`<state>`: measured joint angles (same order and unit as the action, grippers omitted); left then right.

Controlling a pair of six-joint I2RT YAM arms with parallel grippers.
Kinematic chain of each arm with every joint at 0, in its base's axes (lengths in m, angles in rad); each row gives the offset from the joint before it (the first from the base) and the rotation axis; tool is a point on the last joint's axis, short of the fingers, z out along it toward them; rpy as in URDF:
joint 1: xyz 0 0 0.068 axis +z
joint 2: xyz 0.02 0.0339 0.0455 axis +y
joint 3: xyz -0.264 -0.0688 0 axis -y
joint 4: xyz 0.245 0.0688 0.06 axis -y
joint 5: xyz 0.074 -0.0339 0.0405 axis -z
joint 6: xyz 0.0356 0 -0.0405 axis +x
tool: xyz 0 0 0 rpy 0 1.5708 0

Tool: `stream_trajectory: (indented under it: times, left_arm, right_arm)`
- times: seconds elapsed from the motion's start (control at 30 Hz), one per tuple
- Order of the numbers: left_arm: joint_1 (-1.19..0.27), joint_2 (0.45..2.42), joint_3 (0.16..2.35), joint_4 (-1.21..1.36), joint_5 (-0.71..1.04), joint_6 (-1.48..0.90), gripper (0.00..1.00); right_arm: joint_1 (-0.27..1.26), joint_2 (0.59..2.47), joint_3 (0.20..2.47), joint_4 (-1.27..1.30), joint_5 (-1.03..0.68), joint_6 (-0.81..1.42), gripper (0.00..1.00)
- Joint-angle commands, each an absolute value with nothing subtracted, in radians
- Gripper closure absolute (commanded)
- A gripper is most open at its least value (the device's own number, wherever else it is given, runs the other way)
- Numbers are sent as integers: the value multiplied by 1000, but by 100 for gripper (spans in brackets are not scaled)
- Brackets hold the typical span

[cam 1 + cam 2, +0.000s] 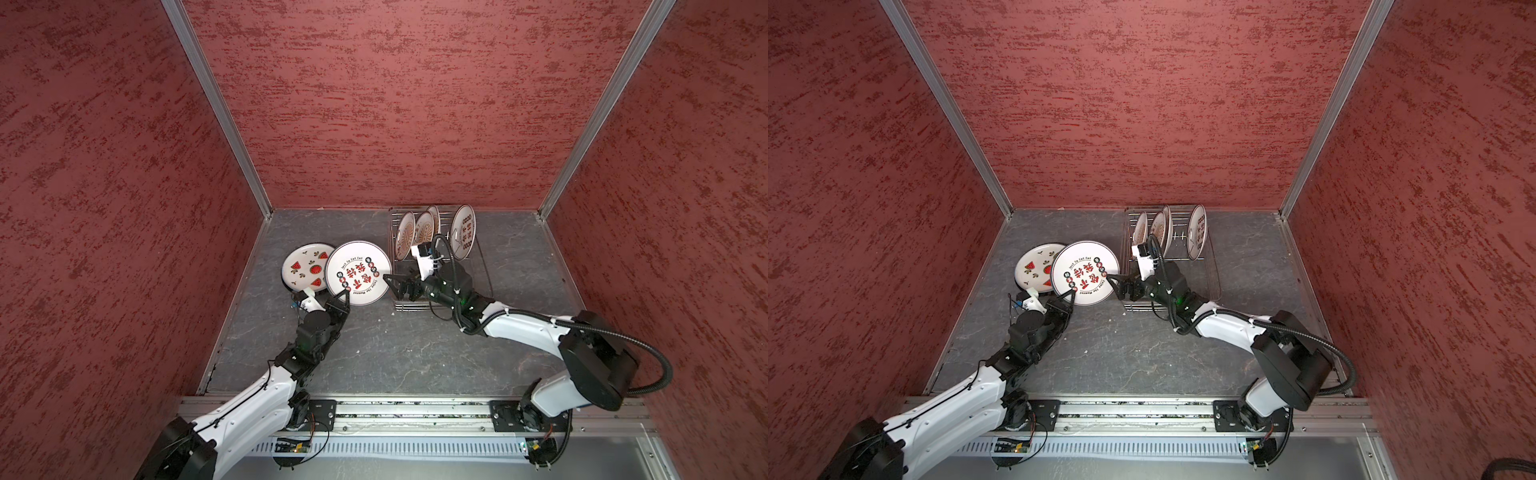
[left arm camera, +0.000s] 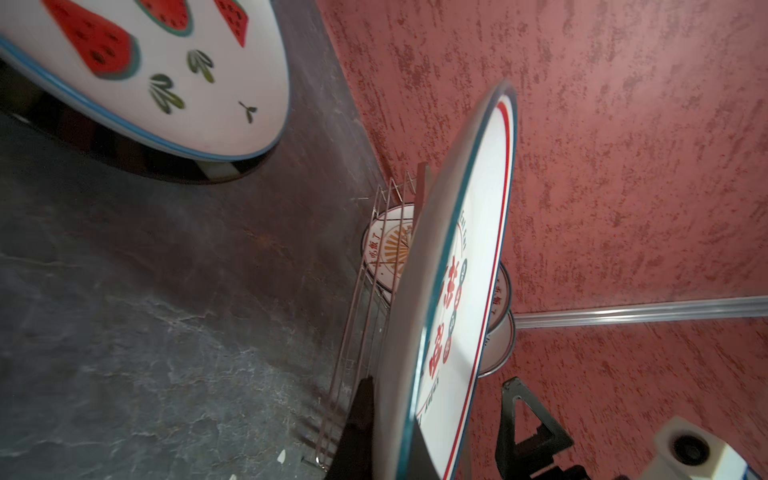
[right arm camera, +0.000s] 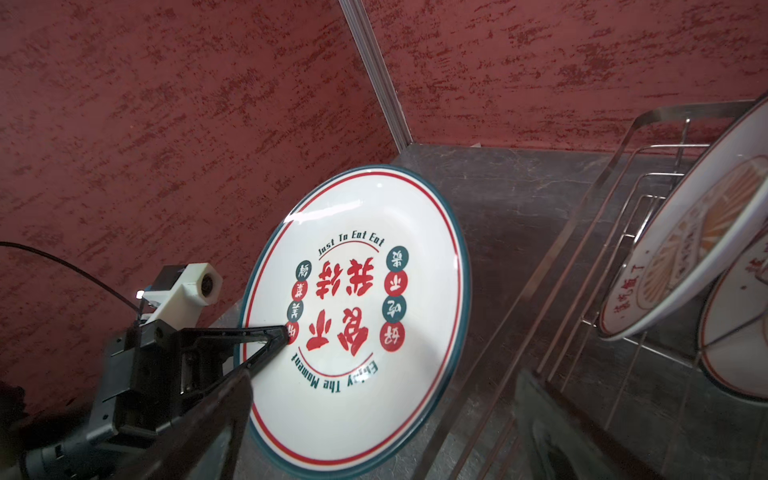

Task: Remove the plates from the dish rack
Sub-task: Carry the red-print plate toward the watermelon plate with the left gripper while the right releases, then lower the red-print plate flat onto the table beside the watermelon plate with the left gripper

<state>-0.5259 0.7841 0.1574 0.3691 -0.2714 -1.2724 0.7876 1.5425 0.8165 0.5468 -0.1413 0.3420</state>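
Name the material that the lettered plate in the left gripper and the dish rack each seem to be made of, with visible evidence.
Lettered plate: likely glazed ceramic; its smooth white face carries a bright glare streak near the rim, though hard plastic cannot be excluded.
Dish rack: metal wire, probably polished or plated steel; thin silvery rods that shine.

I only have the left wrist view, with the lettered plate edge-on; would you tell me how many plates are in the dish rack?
Observer: Four plates stand in the dish rack, in both top views.
Operator: Is the right gripper gripping the lettered plate too?
Observer: No, it is open beside the rim.
Operator: What does its face say?
Observer: "Just To Eat Eat", in the right wrist view.
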Motion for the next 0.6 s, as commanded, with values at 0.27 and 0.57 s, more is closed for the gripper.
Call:
stream_trajectory:
  times: [0.27,0.57]
  left_arm:
    - [-456,810,190,211,-202,-1441,100]
    - [-461,832,199,140,-210,-1517,100]
  right_arm:
    - [880,1647,960,462,126,222,1]
    - [911,1684,1004,424,62,170,2]
